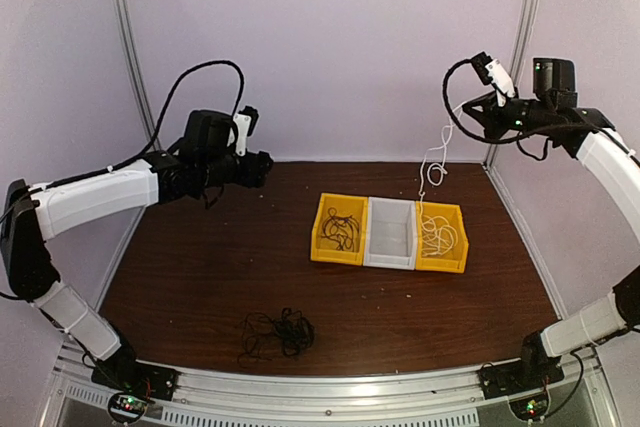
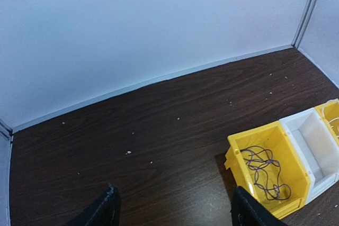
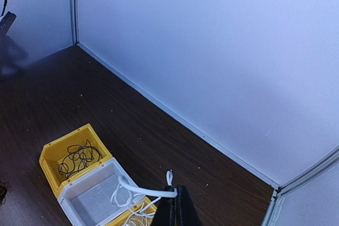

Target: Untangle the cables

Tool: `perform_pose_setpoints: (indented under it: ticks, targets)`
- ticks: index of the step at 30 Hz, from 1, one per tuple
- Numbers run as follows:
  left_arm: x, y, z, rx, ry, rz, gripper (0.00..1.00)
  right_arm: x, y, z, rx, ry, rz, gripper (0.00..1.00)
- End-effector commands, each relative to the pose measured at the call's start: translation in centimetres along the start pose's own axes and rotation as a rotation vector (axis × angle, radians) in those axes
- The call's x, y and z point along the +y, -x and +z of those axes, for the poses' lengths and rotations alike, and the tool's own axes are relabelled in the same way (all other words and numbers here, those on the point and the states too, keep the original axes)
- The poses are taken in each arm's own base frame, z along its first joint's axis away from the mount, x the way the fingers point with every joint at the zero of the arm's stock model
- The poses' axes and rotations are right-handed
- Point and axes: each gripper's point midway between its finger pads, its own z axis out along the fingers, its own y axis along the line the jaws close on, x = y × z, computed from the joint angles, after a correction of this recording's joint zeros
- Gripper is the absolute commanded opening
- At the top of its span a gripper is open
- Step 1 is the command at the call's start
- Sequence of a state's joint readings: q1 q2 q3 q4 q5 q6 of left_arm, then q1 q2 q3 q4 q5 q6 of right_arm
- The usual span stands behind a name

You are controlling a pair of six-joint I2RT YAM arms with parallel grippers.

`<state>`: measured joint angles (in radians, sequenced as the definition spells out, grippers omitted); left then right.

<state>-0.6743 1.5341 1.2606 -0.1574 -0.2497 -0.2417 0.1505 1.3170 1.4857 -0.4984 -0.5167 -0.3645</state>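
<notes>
The right tool [image 1: 468, 110] is held high above the far right corner of the bench [image 1: 200, 277], clenched shut on a white cable [image 1: 434, 172]. From its wrist view the two fingers [image 3: 177, 211] are pressed together, with the cable's end sticking up just beside them and a loop curving away to the left. The cable hangs from the tool in a loose, kinked line, and its lower part lies coiled in the right yellow bin [image 1: 455, 247].

Three small bins stand touching in a row, right of the bench's centre. The middle one is a white bin [image 1: 390, 247]; I see nothing lying in it from above. The left yellow bin [image 1: 325, 247] holds a thin dark cable [image 1: 340, 230], loosely looped on its floor; the left wrist view shows those loops [image 2: 262, 170] clearly.

The left tool [image 1: 262, 165] hovers over the far left part of the bench, well apart from the bins, and points towards them. Its jaws are spread wide with nothing between them; only bare brown wood shows between its dark fingertips [image 2: 108, 205].

Near the front edge, between the two arm bases and a little to the left, a black tangle [image 1: 278, 332] of cable lies on the bench by itself, knotted into a loose clump, with neither tool near it.
</notes>
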Motion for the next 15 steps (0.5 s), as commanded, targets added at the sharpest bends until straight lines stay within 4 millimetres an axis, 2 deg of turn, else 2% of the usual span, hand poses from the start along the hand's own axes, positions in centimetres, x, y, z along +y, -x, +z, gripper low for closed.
perform_pose_setpoints:
  ticks: [1, 6, 15]
  targets:
    - [1.3, 2.5, -1.8, -0.113, -0.003, -0.037, 0.73, -1.1, -2.5, 0.7, 0.072, -0.048, 0.002, 0.00]
    - [1.7, 3.7, -3.1, -0.149, 0.005, -0.045, 0.73, -1.0, -6.4, 1.7, 0.151, -0.055, 0.023, 0.00]
    - [2.5, 4.4, -4.4, -0.186, 0.035, -0.039, 0.73, 0.7, -10.3, 1.6, 0.219, -0.023, 0.072, 0.00]
